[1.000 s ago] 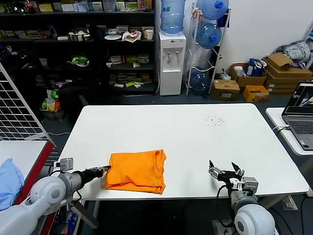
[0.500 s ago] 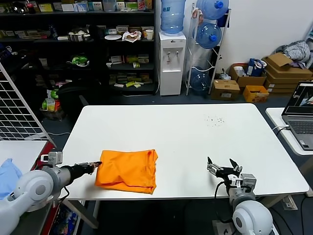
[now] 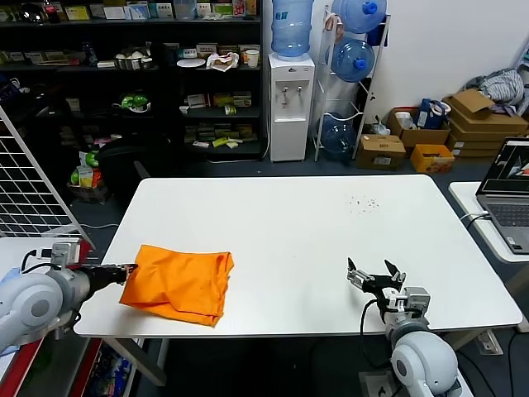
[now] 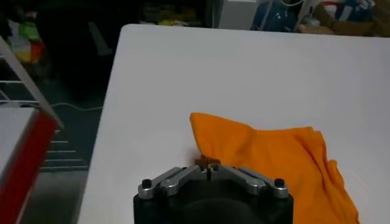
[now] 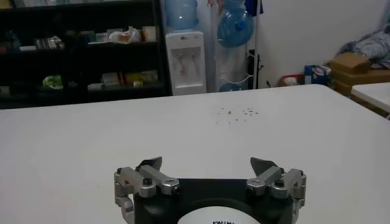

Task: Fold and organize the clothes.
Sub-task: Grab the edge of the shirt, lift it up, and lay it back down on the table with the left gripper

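I've got the white table (image 3: 331, 240) in front of me, and the big news on it is the orange T-shirt (image 3: 178, 283): over the last second it has slid steadily across the tabletop toward my left edge, from left of the middle front to nearer the left front corner, with its near hem now hanging close to the rim. It's a folded, bunched bundle, not flat, and no lettering shows from here. What's doing the dragging is my left gripper (image 3: 126, 269), pinched fully closed on the shirt's left edge; in the left wrist view the fingertips meet on a peak of orange fabric (image 4: 207, 162), and the rest of the shirt trails away beyond the gripper, out over the table. My read: the folding looks done and this is the tidy-away pull, moving the bundle off toward my left side. The thing I'd watch is the bundle slumping open or slipping over the edge as it leaves the table. My right gripper (image 3: 374, 275) waits near the front right of the table, spread wide with nothing between its fingers, well apart from the shirt.
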{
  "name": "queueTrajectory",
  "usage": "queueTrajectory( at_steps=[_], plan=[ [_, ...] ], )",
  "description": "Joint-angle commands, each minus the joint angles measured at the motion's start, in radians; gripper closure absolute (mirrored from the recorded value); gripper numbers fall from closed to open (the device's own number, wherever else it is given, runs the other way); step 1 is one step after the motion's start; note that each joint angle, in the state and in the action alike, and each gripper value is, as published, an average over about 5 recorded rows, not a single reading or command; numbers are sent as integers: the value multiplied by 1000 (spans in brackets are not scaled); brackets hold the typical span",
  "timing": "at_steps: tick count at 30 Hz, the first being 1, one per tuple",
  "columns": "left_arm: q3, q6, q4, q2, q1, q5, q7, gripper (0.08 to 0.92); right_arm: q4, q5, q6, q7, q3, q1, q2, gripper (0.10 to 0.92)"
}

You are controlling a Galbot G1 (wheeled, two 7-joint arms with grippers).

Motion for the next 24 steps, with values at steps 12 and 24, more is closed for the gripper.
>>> queueTrajectory(
  at_steps=[12,24],
  plan=[
    [-134,5,34,117,18,-139,-214,908,-29,-8,14,-6,-13,27,5,104],
    [-146,-4,32,95,22,-158,-287,908,-38,-17,10,-2,-17,31,16,104]
  ],
)
